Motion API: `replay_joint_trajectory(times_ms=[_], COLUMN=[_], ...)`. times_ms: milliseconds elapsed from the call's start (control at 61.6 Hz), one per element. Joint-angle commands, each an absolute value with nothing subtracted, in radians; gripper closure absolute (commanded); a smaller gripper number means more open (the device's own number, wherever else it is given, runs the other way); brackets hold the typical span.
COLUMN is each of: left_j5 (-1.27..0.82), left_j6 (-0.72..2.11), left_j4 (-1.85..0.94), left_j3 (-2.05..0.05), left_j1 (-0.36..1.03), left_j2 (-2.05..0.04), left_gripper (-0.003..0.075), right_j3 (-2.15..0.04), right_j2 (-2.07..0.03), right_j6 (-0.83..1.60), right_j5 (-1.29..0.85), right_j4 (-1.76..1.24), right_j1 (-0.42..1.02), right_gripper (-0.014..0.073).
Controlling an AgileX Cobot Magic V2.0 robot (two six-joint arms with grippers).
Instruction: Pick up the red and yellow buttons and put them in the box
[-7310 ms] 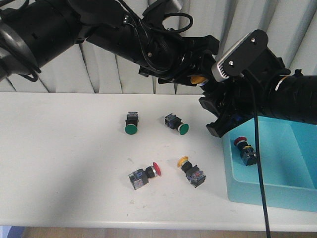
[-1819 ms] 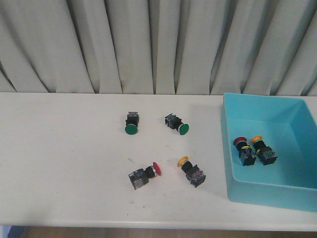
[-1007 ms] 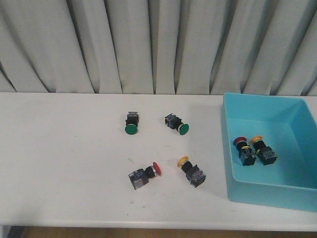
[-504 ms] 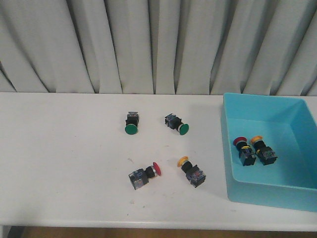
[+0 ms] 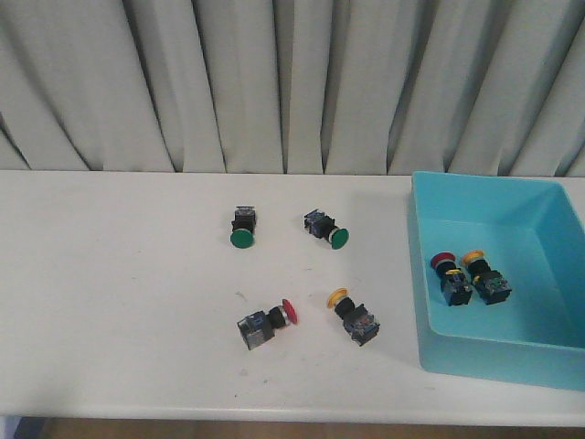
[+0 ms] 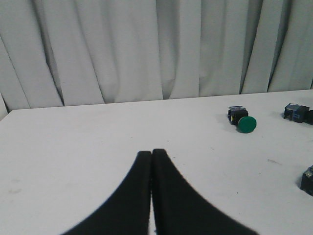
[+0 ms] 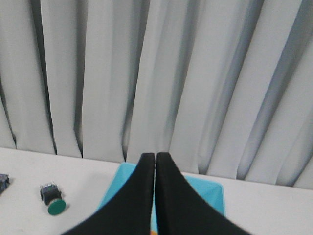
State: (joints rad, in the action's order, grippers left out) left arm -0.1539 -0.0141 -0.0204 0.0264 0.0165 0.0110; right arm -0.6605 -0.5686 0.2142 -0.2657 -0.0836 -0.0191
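In the front view a red button (image 5: pixel 267 322) and a yellow button (image 5: pixel 354 315) lie on the white table near the front. The turquoise box (image 5: pixel 547 350) sits at the right and holds a red button (image 5: pixel 451 274) and a yellow button (image 5: pixel 486 277). Neither arm shows in the front view. My left gripper (image 6: pixel 151 153) is shut and empty, low over the table's left part. My right gripper (image 7: pixel 155 156) is shut and empty, with the box (image 7: pixel 212 196) behind its fingers.
Two green buttons (image 5: pixel 242 228) (image 5: pixel 327 230) lie behind the red and yellow ones; one also shows in the left wrist view (image 6: pixel 242 119) and one in the right wrist view (image 7: pixel 52 200). Grey curtains hang behind the table.
Both arms, meeting left of the box 7.3 s ago, have left the front view. A yellow button now lies in the box beside the red one. Nothing on the table has moved in the last second.
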Motion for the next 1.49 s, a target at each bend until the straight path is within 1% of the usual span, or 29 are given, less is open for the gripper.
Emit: replay_joint_trajectory(times_ms=[0,97,195,292,406,487,764,1478], left_j5=[-0.078,-0.078,-0.078,-0.078,-0.078,-0.078,-0.078,-0.078], left_j6=[-0.016,-0.016,-0.016,-0.016,-0.016,-0.016,-0.016,-0.016], left_j4=[-0.032,-0.032,-0.032,-0.032,-0.032,-0.032,-0.032,-0.032], left_j3=[0.075,0.075,0.075,0.075,0.075,0.075,0.074,0.073], left_j1=[0.018,0.018,0.018,0.018,0.018,0.018,0.018,0.018], left_j2=[0.026,0.026,0.026,0.026,0.026,0.025,0.024,0.024], left_gripper=[0.0727,0.0727,0.0727,0.0727,0.0727,0.0727,0.0728,0.0728], right_j3=[-0.557,-0.358,-0.186,-0.057,0.033,0.034,0.037,0.036], right_j2=[-0.487,-0.363,-0.235,-0.108,0.002,0.018,0.021,0.02], right_j6=[0.215,0.215,0.214,0.189,0.135,0.107,0.047,0.043], right_j5=[-0.141,-0.08,-0.066,-0.066,-0.066,-0.096,-0.073,-0.073], right_j4=[-0.073,-0.076,-0.083,-0.083,-0.068,-0.028,0.0,0.0], right_j1=[-0.019,-0.019,-0.018,-0.018,-0.018,-0.018,-0.018,-0.018], right_gripper=[0.0601,0.0601,0.0601,0.0601,0.0601,0.06,0.06,0.06])
